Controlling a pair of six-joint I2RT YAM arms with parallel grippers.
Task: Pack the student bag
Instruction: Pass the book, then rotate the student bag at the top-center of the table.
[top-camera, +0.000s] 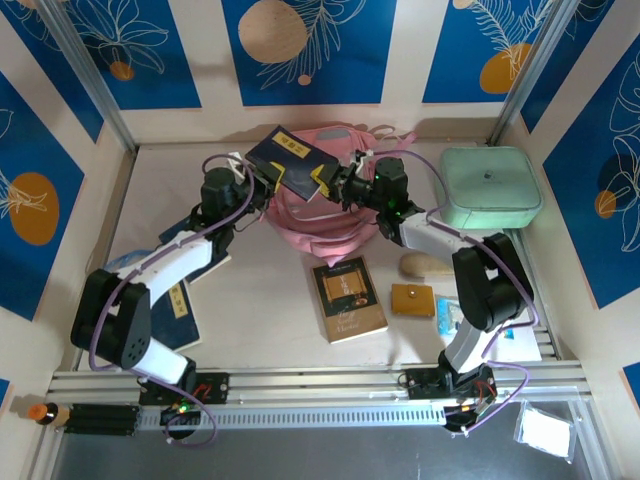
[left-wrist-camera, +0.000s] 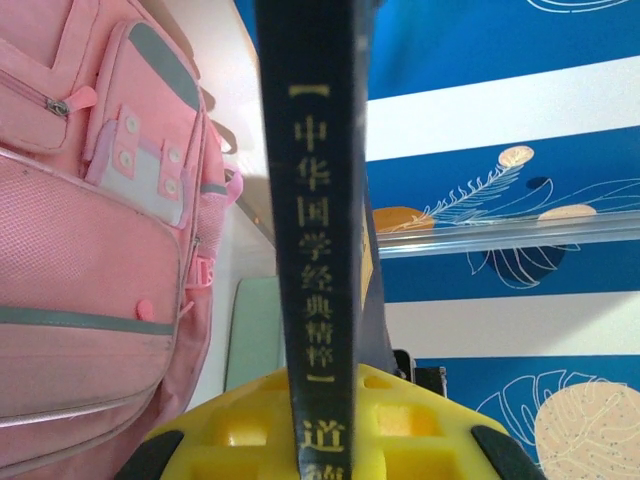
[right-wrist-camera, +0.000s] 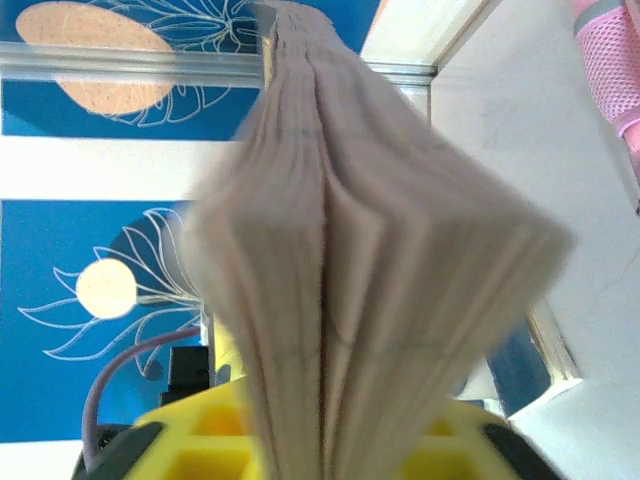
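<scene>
Overhead, we see the table (top-camera: 270, 300) with the bag (top-camera: 312, 228) lying at its 12 o'clock end, between the two arms' reach. It is pink and soft, and partly covered by what is held above it. In the left wrist view the bag (left-wrist-camera: 90, 250) fills the 9 o'clock side, with its grey-trimmed pockets and a zipper pull facing us. In the right wrist view a strip of its pink mesh (right-wrist-camera: 610, 60) shows at 1 o'clock.

At the table's 2 o'clock sits the mint case (top-camera: 490, 190), well apart from the bag.

Over the bag hangs the book (top-camera: 285, 160), dark navy with a yellow label, tilted and gripped from both sides. The left wrist view shows its spine (left-wrist-camera: 315, 250) upright with gold characters. The right wrist view shows its pages (right-wrist-camera: 340, 280) fanned out and blurred.

Near the table's middle, toward 6 o'clock, lies a brown book (top-camera: 350, 298). Blue books (top-camera: 187, 318) lie at 8 o'clock, partly under the left arm.

At 4 o'clock we find a beige oval (top-camera: 425, 266) and, just beside it, a small orange box (top-camera: 412, 298).

The left gripper (top-camera: 262, 178) is closed on the book's spine, which runs down between its yellow fingers (left-wrist-camera: 240, 420). The right gripper (top-camera: 338, 185) is closed on the page edge at the book's 3 o'clock side, the pages rising from between its yellow fingers (right-wrist-camera: 190, 430).
</scene>
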